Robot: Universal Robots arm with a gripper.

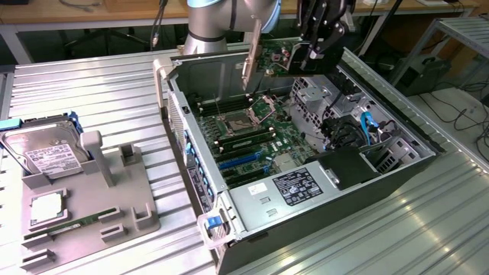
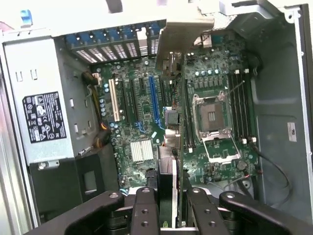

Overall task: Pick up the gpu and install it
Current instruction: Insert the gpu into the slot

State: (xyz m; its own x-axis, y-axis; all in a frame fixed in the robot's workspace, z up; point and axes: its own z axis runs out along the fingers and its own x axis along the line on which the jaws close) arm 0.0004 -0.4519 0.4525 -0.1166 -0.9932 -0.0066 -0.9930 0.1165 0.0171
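Pincer point(image 1: 317, 57) point(image 2: 168, 208): clamped on the gpu; one finger point(image 2: 145, 208) is pressed against each face of the card.
Gpu point(image 1: 276, 57) point(image 2: 169, 171): held on edge between the fingers and raised above the open computer case point(image 1: 405, 143); not seated in any slot.
Bracket point(image 1: 251, 54) point(image 2: 186, 29): the pale metal strip is carried at the card end farthest from the pincer.
Motherboard point(image 1: 252, 143) point(image 2: 215, 73): exposed inside the case, below the pincer.
CPU socket point(image 1: 240, 123) point(image 2: 214, 115): seen open on the board, beneath and beside the held card.
Blue expansion slots point(image 1: 240, 160) point(image 2: 154, 100): located on the board below the pincer, apart from the card.
Power supply point(image 1: 294, 186) point(image 2: 41, 117): mounted at the case end far from the pincer.
Hard drive point(image 1: 46, 152): stood in a grey fixture point(image 1: 137, 212) on the tabletop point(image 1: 99, 86), well apart from the pincer.
Memory stick point(image 1: 68, 226): laid in the same fixture.
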